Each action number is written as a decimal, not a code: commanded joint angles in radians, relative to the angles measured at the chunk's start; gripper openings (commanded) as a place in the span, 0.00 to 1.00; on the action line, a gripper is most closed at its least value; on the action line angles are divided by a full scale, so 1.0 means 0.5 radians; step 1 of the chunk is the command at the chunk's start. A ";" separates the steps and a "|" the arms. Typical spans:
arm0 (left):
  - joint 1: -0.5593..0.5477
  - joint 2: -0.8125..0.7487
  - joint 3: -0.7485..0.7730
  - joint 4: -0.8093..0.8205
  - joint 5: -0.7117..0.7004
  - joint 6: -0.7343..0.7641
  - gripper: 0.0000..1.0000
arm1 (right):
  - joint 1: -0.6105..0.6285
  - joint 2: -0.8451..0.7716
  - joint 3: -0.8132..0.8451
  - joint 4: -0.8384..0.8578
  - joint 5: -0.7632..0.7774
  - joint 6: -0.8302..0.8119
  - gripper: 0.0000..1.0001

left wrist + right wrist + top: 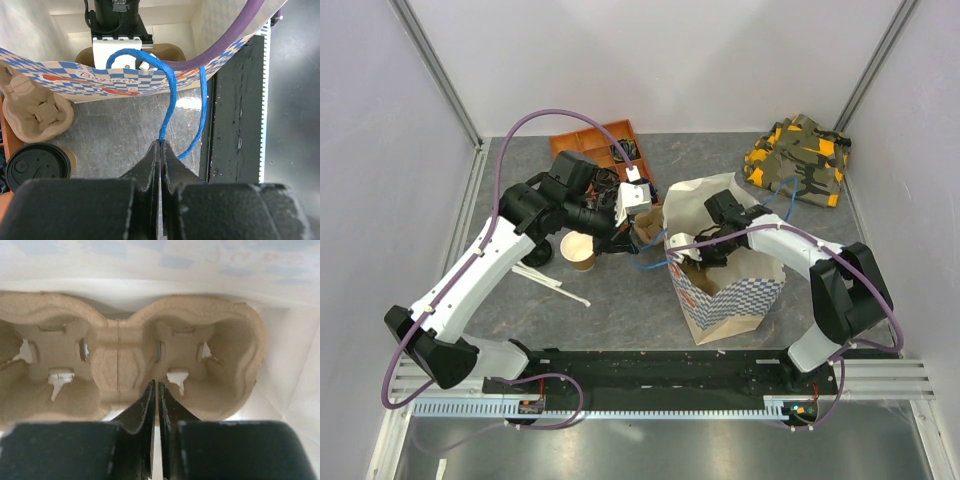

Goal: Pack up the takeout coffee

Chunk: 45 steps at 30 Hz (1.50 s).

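The takeout coffee shows its black lid from above at the lower left of the left wrist view; the left arm hides it in the top view. A blue-checked paper bag stands open mid-table. My left gripper is shut on the bag's blue cord handle, holding it out to the left. My right gripper is down inside the bag, jaws closed to a thin slit on the near rim of a pulp cup carrier lying on the bag's floor.
A second pulp carrier lies between bag and coffee. A lidless tan cup stands under the left arm. An orange tray sits at the back, a camouflage cloth back right, white sticks on the left.
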 commanded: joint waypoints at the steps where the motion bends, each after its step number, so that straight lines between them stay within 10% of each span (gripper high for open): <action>1: -0.003 -0.001 0.053 -0.006 -0.025 0.023 0.02 | 0.038 -0.056 0.145 -0.135 0.125 -0.034 0.11; 23: -0.003 0.002 0.072 -0.022 -0.040 0.029 0.02 | 0.044 0.122 0.238 -0.301 0.364 -0.200 0.18; 45: -0.003 0.027 0.087 -0.037 -0.025 0.053 0.02 | -0.012 -0.026 0.333 -0.068 -0.074 0.258 0.71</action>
